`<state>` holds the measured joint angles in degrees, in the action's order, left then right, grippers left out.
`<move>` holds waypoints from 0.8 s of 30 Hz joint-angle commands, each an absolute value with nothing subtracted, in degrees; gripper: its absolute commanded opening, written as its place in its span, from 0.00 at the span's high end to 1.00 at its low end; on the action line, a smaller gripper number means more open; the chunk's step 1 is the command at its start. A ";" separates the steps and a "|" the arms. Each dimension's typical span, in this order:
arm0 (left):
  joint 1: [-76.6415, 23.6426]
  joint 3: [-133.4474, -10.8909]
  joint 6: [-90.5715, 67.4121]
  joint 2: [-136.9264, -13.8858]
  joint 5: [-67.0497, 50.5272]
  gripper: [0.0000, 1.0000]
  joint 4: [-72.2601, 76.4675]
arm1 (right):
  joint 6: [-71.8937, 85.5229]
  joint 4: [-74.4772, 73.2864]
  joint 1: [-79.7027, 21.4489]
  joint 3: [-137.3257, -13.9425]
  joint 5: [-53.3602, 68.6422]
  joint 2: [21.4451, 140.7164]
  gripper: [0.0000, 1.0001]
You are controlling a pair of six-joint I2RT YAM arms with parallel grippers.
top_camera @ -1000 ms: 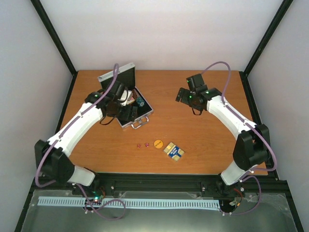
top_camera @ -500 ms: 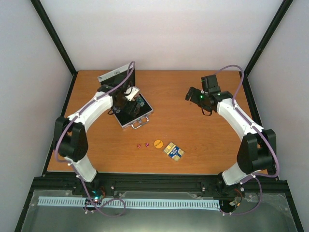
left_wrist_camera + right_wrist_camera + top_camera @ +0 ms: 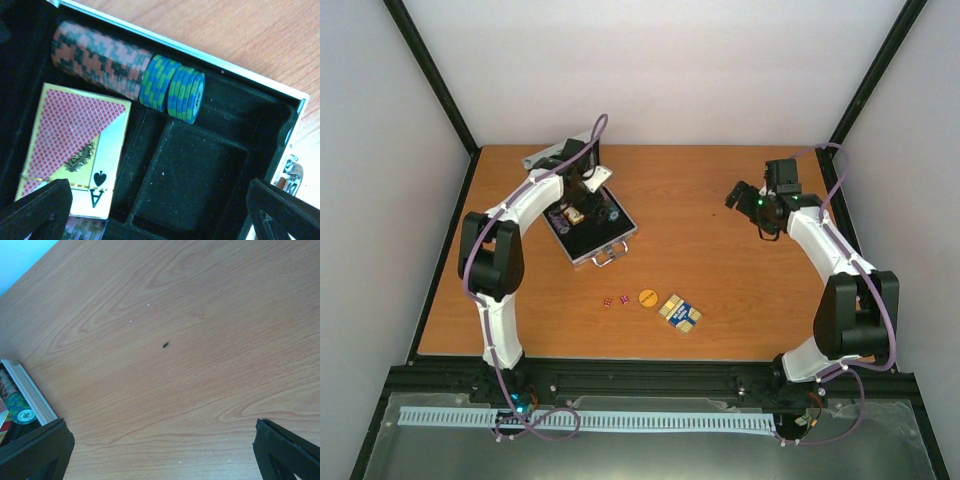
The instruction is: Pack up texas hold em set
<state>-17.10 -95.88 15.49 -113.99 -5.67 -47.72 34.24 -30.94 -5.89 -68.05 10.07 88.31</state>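
Where the case sits: silver case (image 3: 592,240) lies open at the far left of the desk (image 3: 740,290), lid raised.
Inside the case: a red-black chip row (image 3: 100,60), blue-green chips (image 3: 172,87) touching its end, a red-backed deck (image 3: 75,150) just beside them.
Left claw (image 3: 578,208): over the open case, jaws spread wide, gripping nothing.
Right claw (image 3: 740,195): above bare wood, far right, jaws wide, gripping nothing.
Loose on the desk: red dice (image 3: 614,300), orange button (image 3: 647,297) and blue deck (image 3: 681,313), near the front, apart from the case.
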 commanded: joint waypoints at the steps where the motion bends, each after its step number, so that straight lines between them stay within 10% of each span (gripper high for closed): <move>1: -16.92 -94.64 17.05 -114.64 -4.53 0.02 -48.08 | 32.49 -29.42 -3.70 -66.68 11.78 86.43 0.00; 24: -13.36 -96.82 11.70 -119.33 -4.94 0.00 -49.14 | 31.95 -28.42 -2.69 -63.82 12.93 87.33 0.00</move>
<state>-13.28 -92.79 12.86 -116.92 -3.14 -48.05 33.01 -29.12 -3.46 -64.82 12.71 88.23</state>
